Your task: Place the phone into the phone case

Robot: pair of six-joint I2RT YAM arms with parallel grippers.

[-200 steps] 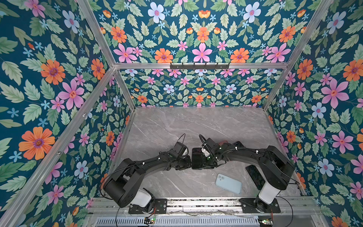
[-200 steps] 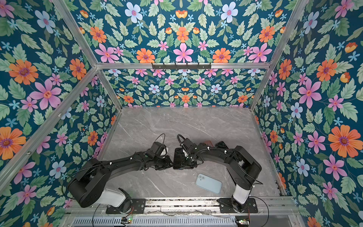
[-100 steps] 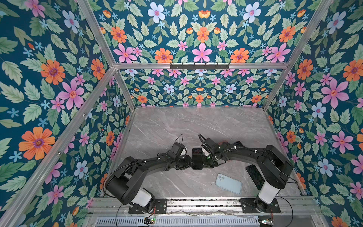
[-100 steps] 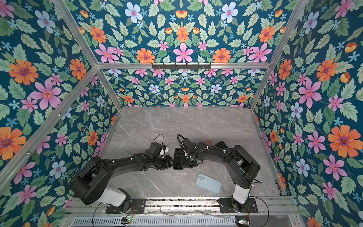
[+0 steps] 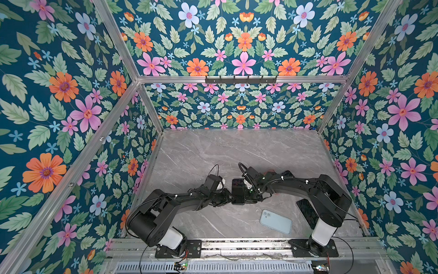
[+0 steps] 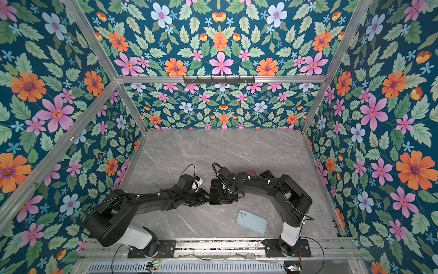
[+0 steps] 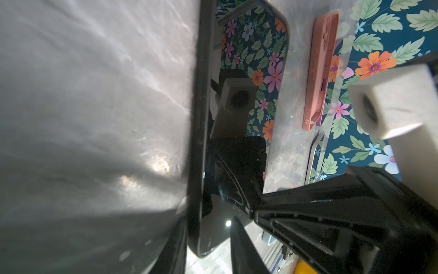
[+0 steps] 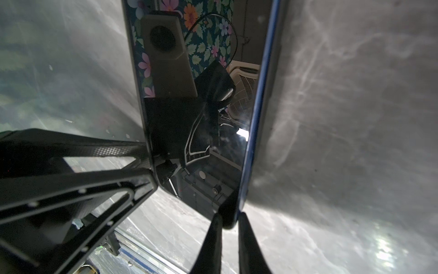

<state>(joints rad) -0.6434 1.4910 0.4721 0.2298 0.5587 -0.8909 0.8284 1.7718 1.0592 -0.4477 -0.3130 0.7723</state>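
While right gripper clamps phone corner, left gripper straddles edge, grip unclear; seating step; next: press flush into case.

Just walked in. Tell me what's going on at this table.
Both arms meet at the middle of the grey marble table, working on one dark phone. The right claw is pinched shut on one edge of it. The left claw has its fingers either side of the opposite edge; whether they are clamped is unclear. Whether a case is already on the phone cannot be told. What looks like a light blue phone lies apart near the front.
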